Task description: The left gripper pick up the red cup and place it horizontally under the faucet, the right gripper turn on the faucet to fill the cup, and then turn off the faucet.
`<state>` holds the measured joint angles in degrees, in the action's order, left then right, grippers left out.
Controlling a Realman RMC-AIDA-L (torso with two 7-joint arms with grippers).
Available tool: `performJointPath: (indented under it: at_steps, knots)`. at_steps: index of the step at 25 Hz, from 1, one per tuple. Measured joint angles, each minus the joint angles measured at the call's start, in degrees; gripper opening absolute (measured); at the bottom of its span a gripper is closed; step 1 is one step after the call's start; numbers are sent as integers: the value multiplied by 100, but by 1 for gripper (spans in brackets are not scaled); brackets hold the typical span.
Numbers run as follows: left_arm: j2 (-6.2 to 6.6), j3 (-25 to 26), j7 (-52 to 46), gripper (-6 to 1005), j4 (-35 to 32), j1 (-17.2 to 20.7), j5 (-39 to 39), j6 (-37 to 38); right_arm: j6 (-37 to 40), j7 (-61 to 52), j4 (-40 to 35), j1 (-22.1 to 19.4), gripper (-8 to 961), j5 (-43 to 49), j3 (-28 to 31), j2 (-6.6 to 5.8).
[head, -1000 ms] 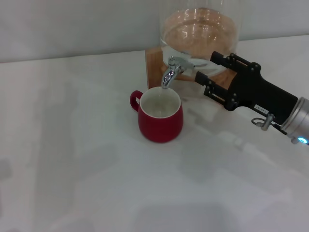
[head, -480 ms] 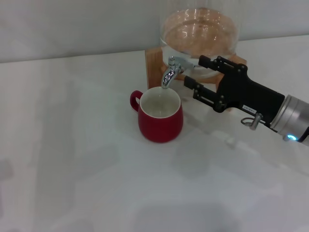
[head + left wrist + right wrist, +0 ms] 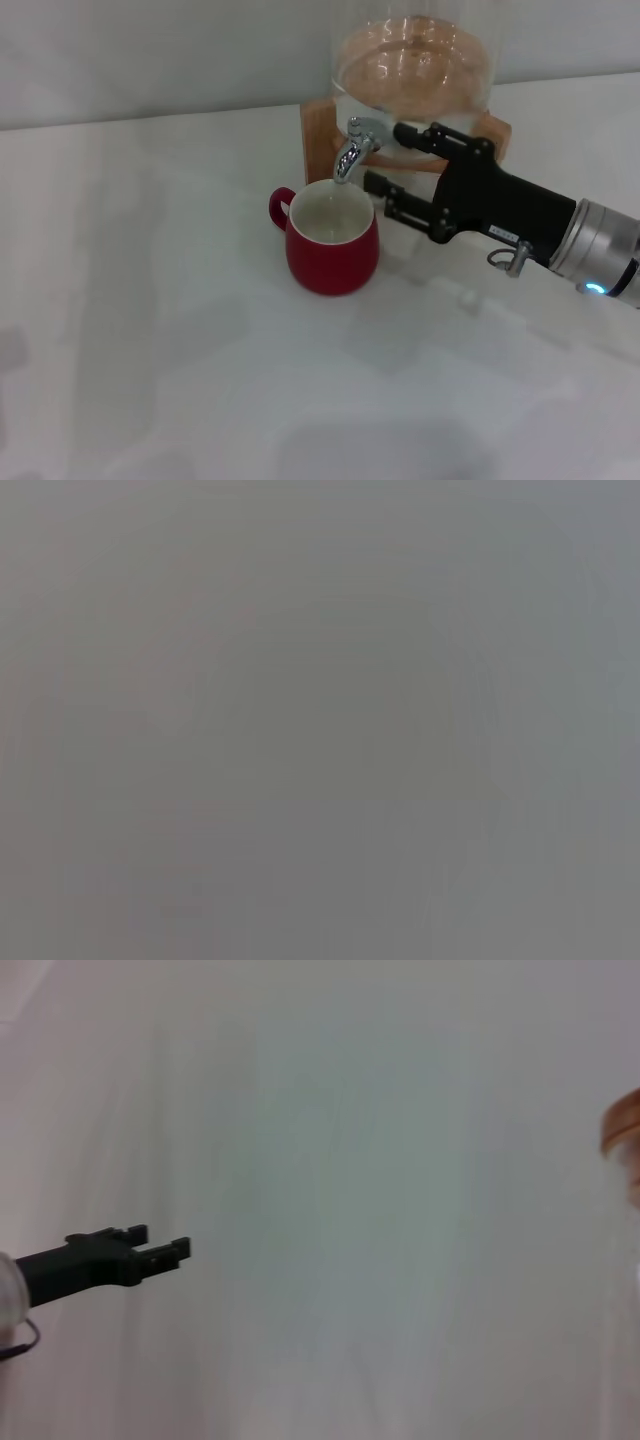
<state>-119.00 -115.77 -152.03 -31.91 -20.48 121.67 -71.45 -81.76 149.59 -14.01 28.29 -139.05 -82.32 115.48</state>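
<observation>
Red cup (image 3: 332, 248) sits upright on the white surface (image 3: 160, 300), mouth right under the faucet (image 3: 355, 147) spout so water can drop in. Right claw (image 3: 385, 158) spread wide, fingers flanking the faucet lever, not yet gripping. Left claw (image 3: 160, 1245) parked well off, apparently released, holding nothing.

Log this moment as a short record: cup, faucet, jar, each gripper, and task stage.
red cup: upright on the white table, mouth under the spout, handle toward the robot's left
faucet: chrome, on the glass jar, spout over the cup
jar stand: wooden stand beneath the jar
right gripper: open, fingertips just beside the faucet
left gripper: away from the cup, seen far off in the right wrist view
stage: cup placed; right gripper at the faucet
</observation>
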Motion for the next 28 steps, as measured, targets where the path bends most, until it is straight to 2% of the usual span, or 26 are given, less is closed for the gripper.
performJointPath:
  at_steps: [16, 28]
  knots:
    - [0, -7, 3, 762, 9, 0, -4, 0, -60, -13, -167, -94, 631, 155, -158, 1]
    - [9, 33, 24, 762, 100, 0, -23, 60, -366, 0, -373, -557, 631, 99, -128, -13]
